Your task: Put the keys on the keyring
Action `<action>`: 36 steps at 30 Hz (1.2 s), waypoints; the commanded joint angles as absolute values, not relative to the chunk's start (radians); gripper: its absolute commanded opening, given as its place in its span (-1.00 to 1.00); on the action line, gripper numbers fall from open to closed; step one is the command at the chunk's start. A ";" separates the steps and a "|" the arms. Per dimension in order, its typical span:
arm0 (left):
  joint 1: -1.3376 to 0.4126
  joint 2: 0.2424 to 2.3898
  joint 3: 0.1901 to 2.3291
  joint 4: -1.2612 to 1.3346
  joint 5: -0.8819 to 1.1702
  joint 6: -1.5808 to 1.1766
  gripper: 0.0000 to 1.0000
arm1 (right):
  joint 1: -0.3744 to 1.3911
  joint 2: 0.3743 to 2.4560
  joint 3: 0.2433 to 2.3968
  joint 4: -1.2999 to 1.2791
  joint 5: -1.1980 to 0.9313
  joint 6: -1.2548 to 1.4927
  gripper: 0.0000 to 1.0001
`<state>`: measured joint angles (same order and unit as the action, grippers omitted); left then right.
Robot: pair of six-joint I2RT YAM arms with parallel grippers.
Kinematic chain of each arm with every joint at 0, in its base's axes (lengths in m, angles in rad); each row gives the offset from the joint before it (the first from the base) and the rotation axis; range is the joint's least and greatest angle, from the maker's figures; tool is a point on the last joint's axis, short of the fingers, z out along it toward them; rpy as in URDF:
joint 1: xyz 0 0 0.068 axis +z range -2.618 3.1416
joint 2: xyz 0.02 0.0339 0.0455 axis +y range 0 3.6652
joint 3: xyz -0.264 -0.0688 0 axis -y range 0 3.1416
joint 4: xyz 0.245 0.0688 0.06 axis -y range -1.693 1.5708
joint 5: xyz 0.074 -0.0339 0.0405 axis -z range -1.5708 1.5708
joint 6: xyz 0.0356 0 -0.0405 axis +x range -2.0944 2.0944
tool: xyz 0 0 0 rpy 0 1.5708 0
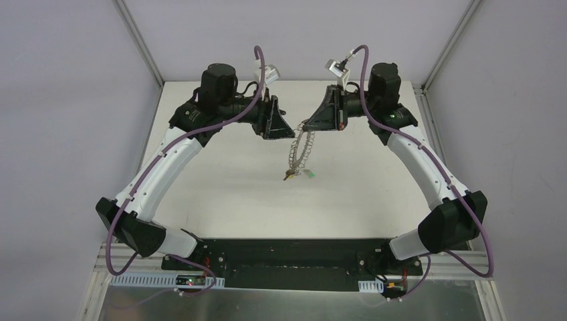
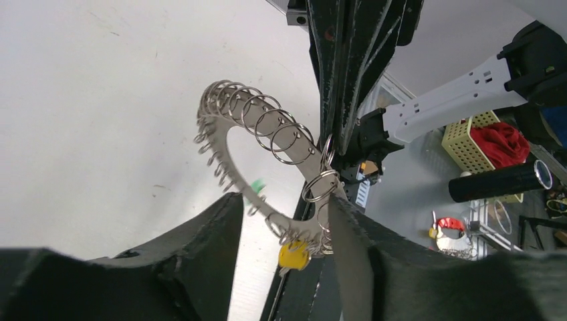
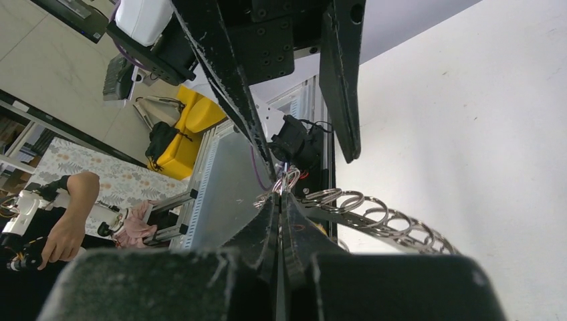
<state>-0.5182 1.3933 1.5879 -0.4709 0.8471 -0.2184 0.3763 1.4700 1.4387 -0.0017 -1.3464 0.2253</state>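
One keyring (image 1: 299, 150) hangs in the air over the table (image 1: 220, 174). Its top end is pinched between the pressed-together fingers of the right gripper (image 3: 281, 207). Two key heads counted at its low end: one yellow-orange key (image 2: 294, 255) on the ring, and one green key (image 1: 308, 174) just beside it, attachment unclear. Black head not made out. The left gripper (image 2: 284, 210) has its jaws spread, the ring's upper part between them. Containers: one yellow basket (image 2: 468, 144) off the table, with a red object (image 2: 501, 142) inside.

Overhead view looks down; 2 close wrist views face each other, sharing keyring (image 2: 224, 157).
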 commanded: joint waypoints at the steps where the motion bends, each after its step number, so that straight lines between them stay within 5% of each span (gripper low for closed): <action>1: -0.530 1.404 1.616 -0.379 0.881 -0.234 -0.05 | 0.365 1.420 1.414 0.196 -1.397 0.348 -1.00; 5: -0.537 1.411 1.612 -0.363 0.908 -0.249 -0.33 | 0.357 1.417 1.391 0.262 -1.395 0.408 -1.00; 13: -0.573 1.408 1.575 -0.334 0.932 -0.253 -0.41 | 0.351 1.418 1.379 0.281 -1.367 0.424 -1.00; 21: -0.577 1.421 1.588 -0.355 0.910 -0.237 -0.92 | 0.336 1.403 1.358 0.347 -1.354 0.482 -1.00; 36: -0.577 1.390 1.526 -0.428 0.776 -0.170 -0.93 | 0.299 1.395 1.339 0.411 -1.251 0.567 -1.00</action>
